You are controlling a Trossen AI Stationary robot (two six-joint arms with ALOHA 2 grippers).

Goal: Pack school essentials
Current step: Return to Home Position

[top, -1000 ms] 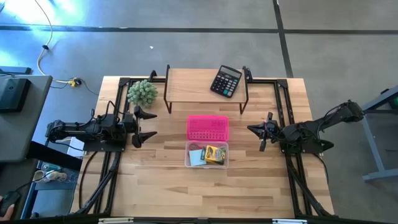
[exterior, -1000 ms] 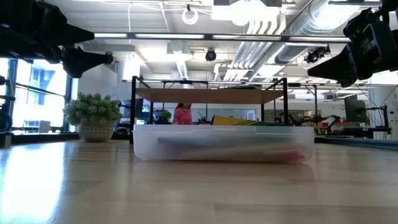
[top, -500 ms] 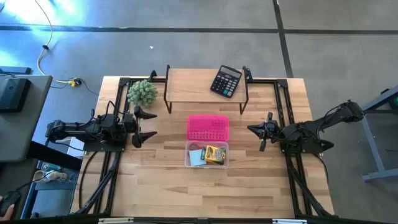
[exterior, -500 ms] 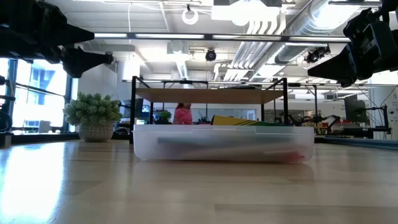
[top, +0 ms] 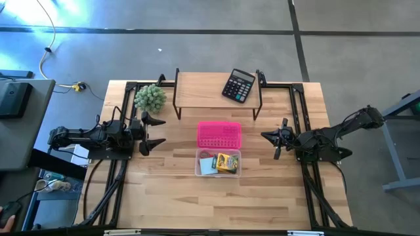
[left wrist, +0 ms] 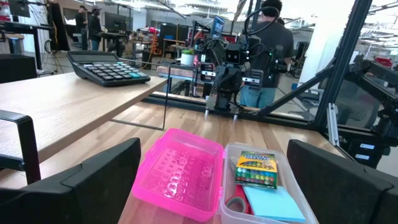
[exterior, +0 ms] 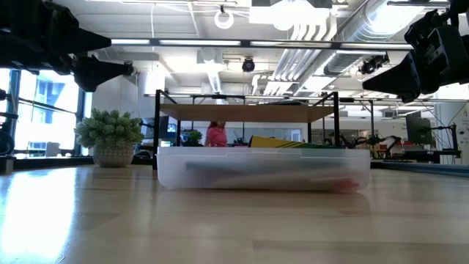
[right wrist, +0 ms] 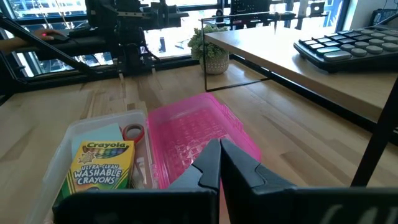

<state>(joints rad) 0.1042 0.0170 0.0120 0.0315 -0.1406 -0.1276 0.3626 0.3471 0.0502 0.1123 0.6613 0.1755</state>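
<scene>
Read "Crayola Ultra-Clean Washable Crayons" on the yellow-and-green crayon box (right wrist: 102,165). Lay flat in the clear bin (exterior: 264,172) mid-table, beside blue notepad (left wrist: 277,202) and red-handled scissors (right wrist: 132,132). Hung at the sides: left gripper (top: 161,131) jaws wide, right gripper (right wrist: 219,149) jaws together.

Light wooden tabletop (top: 184,196) carried four things. Clear bin (top: 196,164) sat roughly midway between left tool (top: 163,131) and right tool (top: 266,136). Pink lid (top: 219,134) lay open at bin's far side, also between tools. Fuzzy green plant ball (top: 150,98) stood just beyond left tool. Shelf (top: 203,88), wood board on black wire legs, stood at far edge, beyond both tools. Black calculator (top: 238,85) lay askew on shelf board, toward right tool's side.
</scene>
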